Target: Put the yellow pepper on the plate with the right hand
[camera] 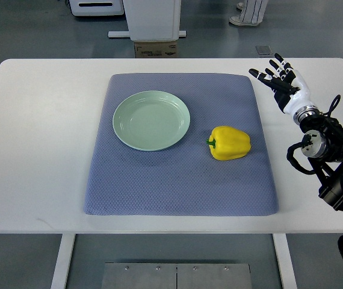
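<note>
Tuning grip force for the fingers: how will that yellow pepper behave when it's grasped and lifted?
The yellow pepper lies on its side on the blue mat, stem toward the plate, so a nudge might roll it. Its glossy skin looks slippery. Its lobed, bulging shape suggests it is probably hollow and light. The right hand is open.

No legible text anywhere. Cardboard box (156, 49) on the floor beyond the surface (39, 120) carries a dark printed strip, too small and blurred to read. No numbers, brands or signs.
</note>
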Robot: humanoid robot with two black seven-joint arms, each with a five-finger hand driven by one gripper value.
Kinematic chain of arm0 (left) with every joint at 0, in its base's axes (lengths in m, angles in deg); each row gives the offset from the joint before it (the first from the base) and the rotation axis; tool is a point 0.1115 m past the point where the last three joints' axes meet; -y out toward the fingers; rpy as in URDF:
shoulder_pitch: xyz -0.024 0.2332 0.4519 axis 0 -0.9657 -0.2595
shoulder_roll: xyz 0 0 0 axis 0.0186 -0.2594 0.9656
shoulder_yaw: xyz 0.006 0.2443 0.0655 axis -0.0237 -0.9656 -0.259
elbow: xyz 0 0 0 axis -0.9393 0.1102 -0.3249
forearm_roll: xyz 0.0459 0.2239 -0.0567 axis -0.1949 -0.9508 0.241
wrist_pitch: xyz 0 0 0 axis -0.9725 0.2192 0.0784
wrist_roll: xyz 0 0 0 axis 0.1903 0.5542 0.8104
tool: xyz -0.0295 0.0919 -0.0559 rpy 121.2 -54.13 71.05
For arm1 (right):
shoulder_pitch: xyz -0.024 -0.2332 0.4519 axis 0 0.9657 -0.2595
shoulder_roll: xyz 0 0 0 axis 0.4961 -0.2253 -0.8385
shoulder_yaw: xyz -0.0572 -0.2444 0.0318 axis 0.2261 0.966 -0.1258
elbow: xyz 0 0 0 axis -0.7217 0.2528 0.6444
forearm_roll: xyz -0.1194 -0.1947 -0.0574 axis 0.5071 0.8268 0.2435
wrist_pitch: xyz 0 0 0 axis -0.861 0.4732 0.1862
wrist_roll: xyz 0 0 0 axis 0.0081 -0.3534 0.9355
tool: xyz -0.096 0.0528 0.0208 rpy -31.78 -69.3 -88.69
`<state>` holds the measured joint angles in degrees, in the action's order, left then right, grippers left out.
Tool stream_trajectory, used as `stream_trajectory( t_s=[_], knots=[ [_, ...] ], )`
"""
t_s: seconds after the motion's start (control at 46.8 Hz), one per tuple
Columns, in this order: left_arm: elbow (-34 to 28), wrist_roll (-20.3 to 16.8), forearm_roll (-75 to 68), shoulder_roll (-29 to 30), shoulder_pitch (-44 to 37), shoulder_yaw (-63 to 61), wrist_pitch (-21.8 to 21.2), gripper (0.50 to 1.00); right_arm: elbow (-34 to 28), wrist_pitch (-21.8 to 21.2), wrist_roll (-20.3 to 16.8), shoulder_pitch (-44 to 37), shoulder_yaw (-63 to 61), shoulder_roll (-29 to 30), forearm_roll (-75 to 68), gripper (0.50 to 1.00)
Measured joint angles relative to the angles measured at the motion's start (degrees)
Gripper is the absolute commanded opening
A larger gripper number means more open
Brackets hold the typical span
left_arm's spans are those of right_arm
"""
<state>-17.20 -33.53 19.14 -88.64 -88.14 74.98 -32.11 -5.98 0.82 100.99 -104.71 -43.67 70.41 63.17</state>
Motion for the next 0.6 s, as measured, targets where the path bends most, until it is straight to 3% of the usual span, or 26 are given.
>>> stream_trajectory(
  t_s=[0.598],
  knots=[
    [-0.01,0.00,-0.06,0.00,-0.02,0.01,-0.01,1.000,0.00,-0.09,0.44,0.12,0.04,-0.31,0.00,1.000]
  ],
)
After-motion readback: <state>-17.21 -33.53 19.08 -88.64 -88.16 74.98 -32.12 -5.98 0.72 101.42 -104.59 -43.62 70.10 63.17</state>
